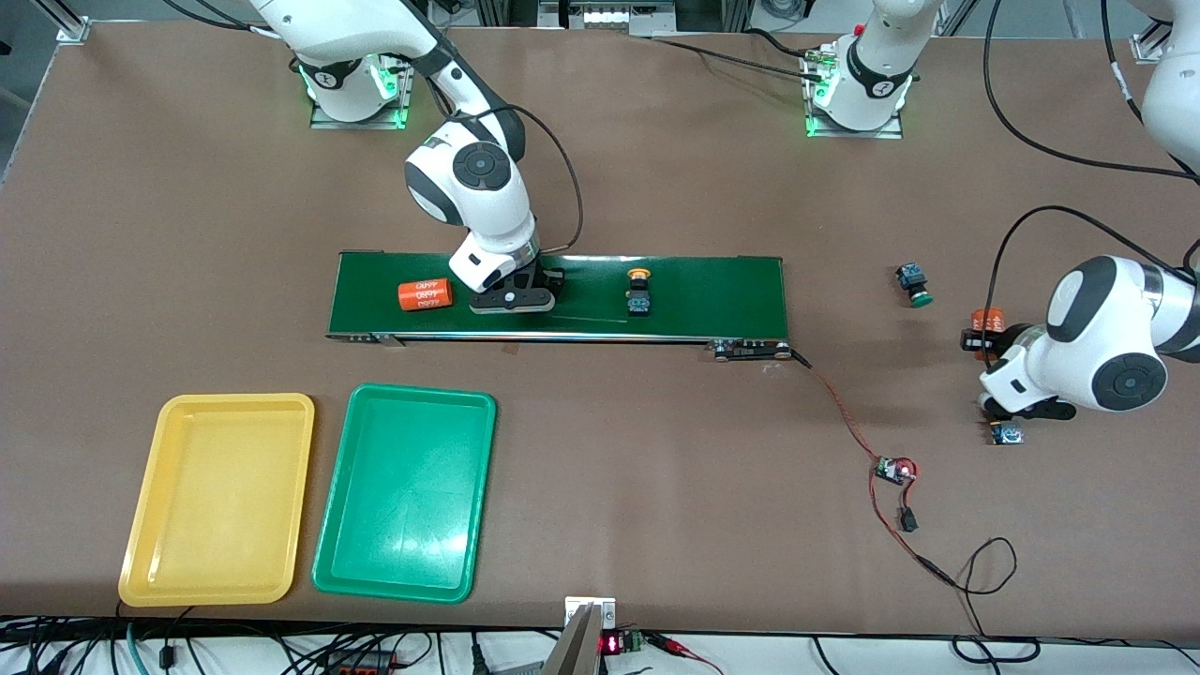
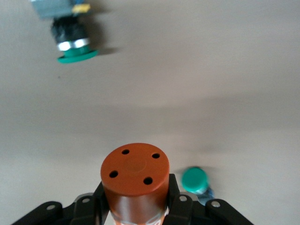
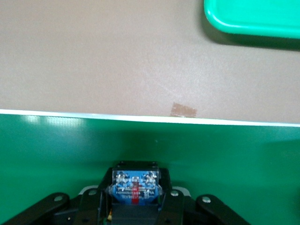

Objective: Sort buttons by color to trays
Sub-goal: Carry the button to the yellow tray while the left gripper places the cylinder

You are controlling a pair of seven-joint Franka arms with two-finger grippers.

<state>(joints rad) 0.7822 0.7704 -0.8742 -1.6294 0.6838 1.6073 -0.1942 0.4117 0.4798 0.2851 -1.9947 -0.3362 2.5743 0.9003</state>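
Note:
On the dark green belt [image 1: 712, 295], my right gripper [image 1: 511, 298] [image 3: 135, 193] is shut on a button [image 3: 135, 186]; only its bluish base shows and its cap is hidden. A yellow-capped button [image 1: 638, 291] stands farther along the belt toward the left arm's end. My left gripper [image 1: 982, 336] [image 2: 135, 199] is shut on an orange cylinder [image 2: 135, 176], not a button. A green-capped button [image 1: 1008, 433] [image 2: 194, 180] lies on the table beside it. Another green-capped one [image 1: 914, 286] [image 2: 75, 44] lies between it and the belt. The yellow tray [image 1: 220, 497] and green tray [image 1: 408, 492] [image 3: 253, 16] hold nothing.
A second orange cylinder [image 1: 425, 295] lies on the belt beside the right gripper, toward the right arm's end. A small circuit board [image 1: 895, 471] on red wires trails from the belt's end. Both trays sit nearer the front camera than the belt.

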